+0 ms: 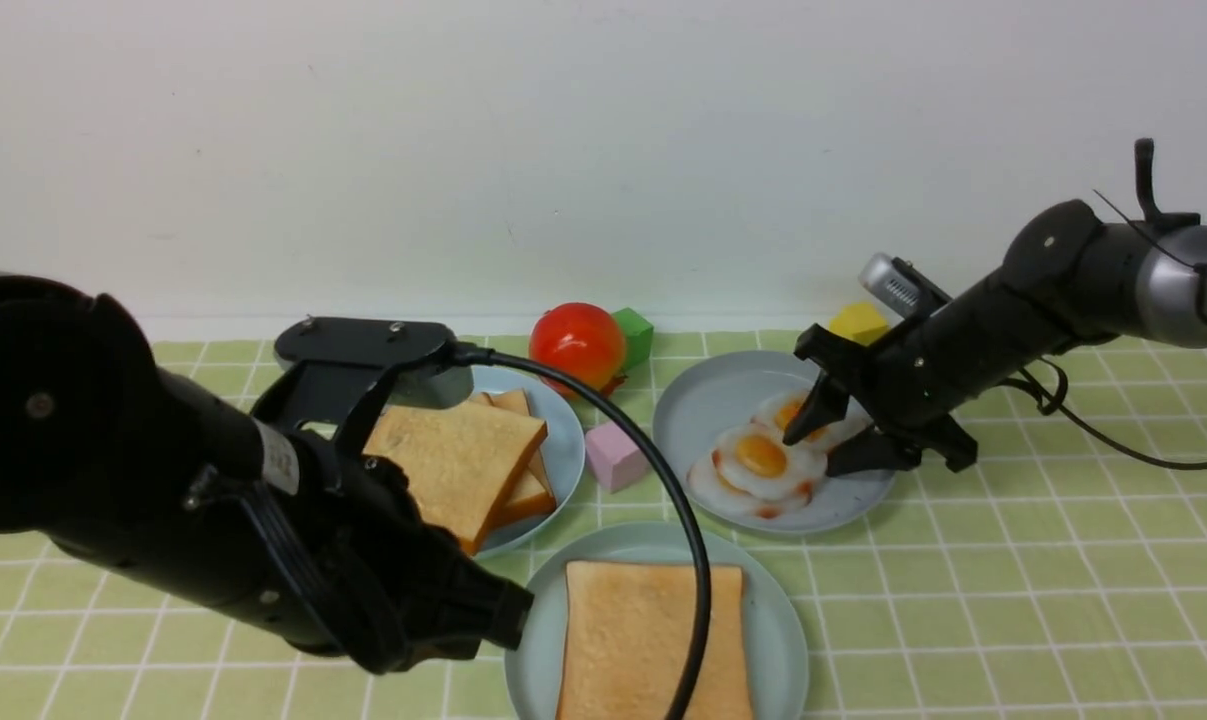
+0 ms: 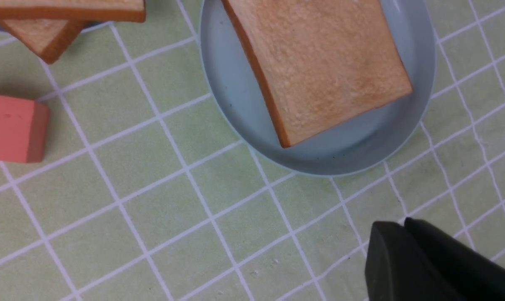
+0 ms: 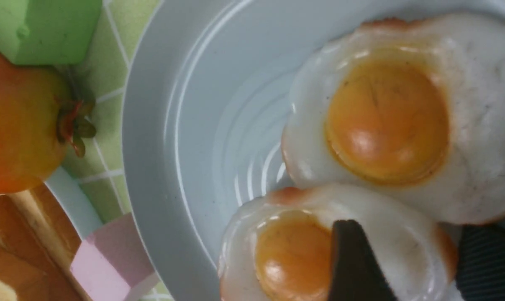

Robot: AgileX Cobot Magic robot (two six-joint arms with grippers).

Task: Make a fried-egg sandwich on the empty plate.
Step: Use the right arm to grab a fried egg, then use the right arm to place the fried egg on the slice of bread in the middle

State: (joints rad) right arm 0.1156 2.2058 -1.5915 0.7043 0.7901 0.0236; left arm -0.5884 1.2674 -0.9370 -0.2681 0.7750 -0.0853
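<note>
One toast slice (image 1: 653, 640) lies flat on the mint-green plate (image 1: 785, 625) at the front centre; both also show in the left wrist view, toast (image 2: 323, 67) and plate (image 2: 235, 104). My left gripper (image 1: 508, 612) is shut and empty, just left of that plate, over bare cloth (image 2: 403, 223). Fried eggs overlap on the right-hand plate (image 1: 703, 405). My right gripper (image 1: 820, 442) is open and straddles the right edge of the front egg (image 1: 760, 457). In the right wrist view one finger (image 3: 352, 259) lies over that egg's white (image 3: 290, 251), the other (image 3: 486, 259) beyond its rim.
Loose toast slices (image 1: 458, 465) are piled on a pale blue plate (image 1: 566, 455) at the back left. A pink block (image 1: 615, 455) sits between the plates. A tomato (image 1: 576, 343), green block (image 1: 633, 335) and yellow block (image 1: 858, 322) stand behind. The left arm's cable (image 1: 678, 510) arcs over the front plate.
</note>
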